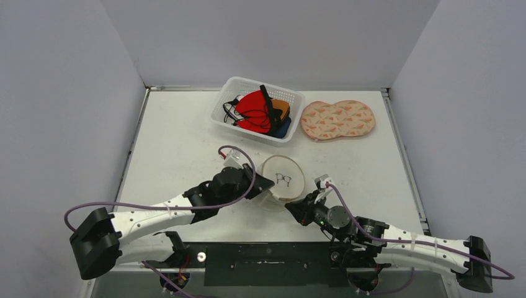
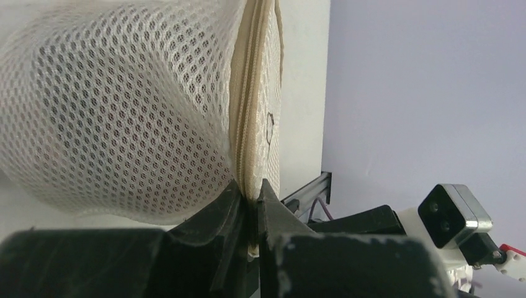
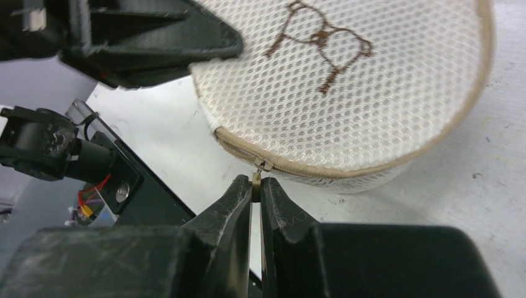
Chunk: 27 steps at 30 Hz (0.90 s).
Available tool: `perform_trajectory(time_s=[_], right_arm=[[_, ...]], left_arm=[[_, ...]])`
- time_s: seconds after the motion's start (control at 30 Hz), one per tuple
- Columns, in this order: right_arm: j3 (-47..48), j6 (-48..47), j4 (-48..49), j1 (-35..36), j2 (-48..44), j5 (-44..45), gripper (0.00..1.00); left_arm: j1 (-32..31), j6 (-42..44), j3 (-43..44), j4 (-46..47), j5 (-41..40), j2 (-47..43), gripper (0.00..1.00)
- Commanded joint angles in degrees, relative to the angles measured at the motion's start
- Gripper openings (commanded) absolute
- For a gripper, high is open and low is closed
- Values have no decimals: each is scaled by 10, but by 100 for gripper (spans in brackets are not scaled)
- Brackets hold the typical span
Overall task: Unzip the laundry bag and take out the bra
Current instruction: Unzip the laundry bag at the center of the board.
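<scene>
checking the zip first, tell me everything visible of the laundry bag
The laundry bag is a round, drum-shaped pouch of cream honeycomb mesh with tan trim and a brown embroidered mark on its face. Its zipper looks shut. It is held above the table; the left gripper pinches its seam, the right gripper its pull tab.

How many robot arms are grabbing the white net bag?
2. The left arm holds the bag by its zipper seam on the left; the right arm, on the near side, pinches the zipper pull. No others in view.
</scene>
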Motion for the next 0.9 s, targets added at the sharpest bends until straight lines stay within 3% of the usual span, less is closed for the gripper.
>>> perform_trajectory(time_s=[0.0,0.13,0.23,0.27,0.4,0.53,0.73,0.87], right_arm=[[31,-14,-64,50,-33,84,5],[35,-10,-74,82,-37,119,5],[35,-10,-60,90,-15,127,5],[34,-9,-52,91,-6,128,5],[32,-3,-10,92,33,138,5],[31,1,27,94,73,145,5],[48,-6,63,94,128,140,5],[58,-14,81,94,150,132,5]], left_arm=[[51,105,10,218,200,72,0],[66,167,98,214,294,157,0],[68,181,124,196,300,185,0],[69,178,116,198,292,185,7],[71,158,64,198,251,147,58],[66,139,11,141,187,71,80],[33,105,-50,54,106,-28,87],[6,88,-66,95,102,-36,84]])
